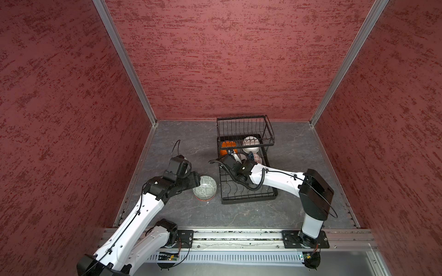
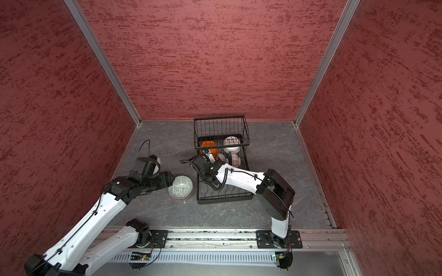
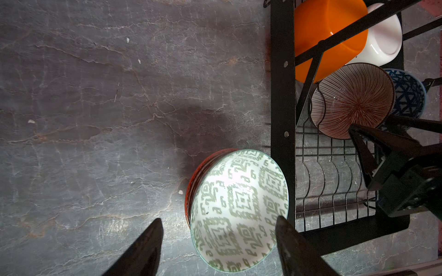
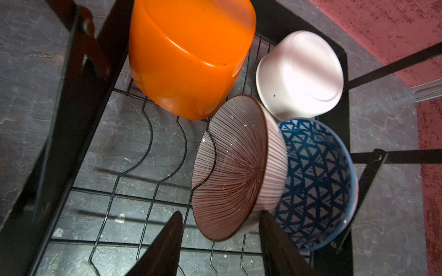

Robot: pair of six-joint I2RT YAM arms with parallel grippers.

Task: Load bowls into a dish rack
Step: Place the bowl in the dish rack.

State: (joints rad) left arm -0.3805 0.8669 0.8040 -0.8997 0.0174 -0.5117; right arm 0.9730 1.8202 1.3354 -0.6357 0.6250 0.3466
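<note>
- Nearest you, the mounting rail (image 1: 239,235) carries both arm bases.
- Your left gripper (image 3: 218,217) hangs with fingers apart, above and just short of the green-patterned bowl (image 3: 239,210), clamped on nothing.
- That bowl sits nested on at least one red-rimmed bowl (image 3: 191,181) on the table (image 1: 196,143), just beside the dish rack (image 1: 248,199): both are left to load.
- The rack's front slots are empty, but your right arm (image 1: 275,176) reaches across them; expect it to block the way in.
- Your right gripper (image 4: 220,212) stands apart around the lower edge of the striped bowl (image 4: 234,167), which leans in the rack against the blue-triangle bowl (image 4: 318,181).
- Farther in, the orange bowl (image 4: 189,55) and white bowl (image 4: 301,71) lie under the empty raised basket (image 1: 244,129).
</note>
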